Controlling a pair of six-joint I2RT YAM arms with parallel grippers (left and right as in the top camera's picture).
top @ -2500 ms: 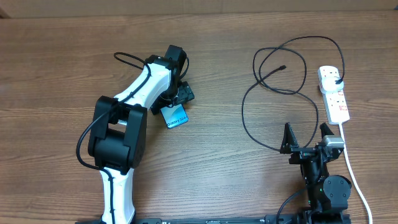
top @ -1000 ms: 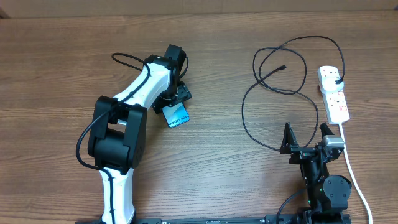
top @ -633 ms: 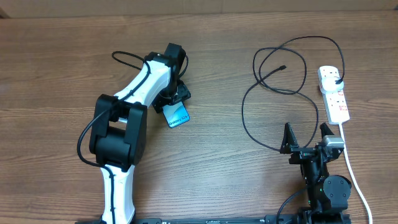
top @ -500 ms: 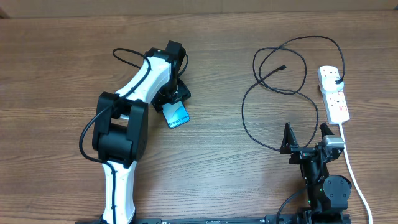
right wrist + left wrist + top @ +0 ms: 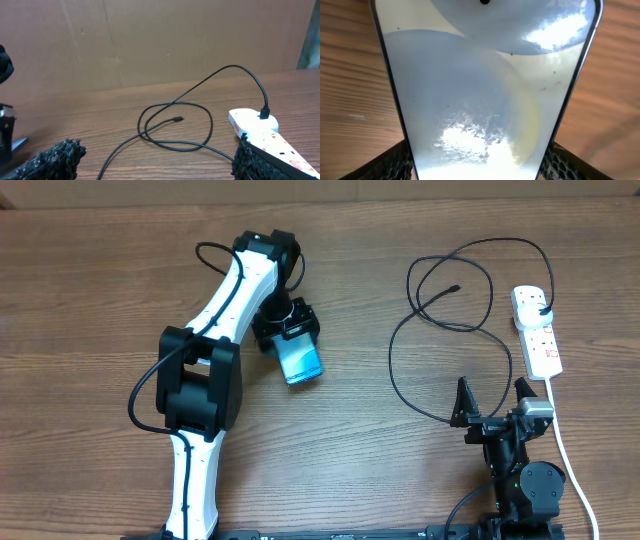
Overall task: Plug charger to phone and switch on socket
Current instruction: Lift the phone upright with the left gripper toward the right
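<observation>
**Two arms, one phone: handset in hand, cable far across the table**

One phone (image 5: 301,361) sat clamped in the left gripper (image 5: 288,332), whose fingers (image 5: 400,161) pressed its two long edges at the near end. In the overhead view the handset's long axis ran away from the gripper, toward the lower right. Its free short end pointed at open wooden table (image 5: 100,280). Glare washed over the light-blue screen in the left wrist view.

The charger (image 5: 391,365) lay well apart from the phone, in loose loops on the right half of the table. Its connector tip (image 5: 455,288) rested inside the upper loop, aimed roughly toward the socket (image 5: 538,332). The black plug (image 5: 541,308) was already seated in the far end of that white strip. The strip's long axis ran away from the robot, along the right edge.

The right gripper (image 5: 492,402) stood with its jaws spread wide and nothing between them, near the cable's lowest loop. It was by far the nearer of the two to the tip and the socket. The tip therefore looked to be its to fetch, or the phone had to be carried rightward to meet it.

No brand or writing could be read on the screen. The socket's red marks were too small to make out.
</observation>
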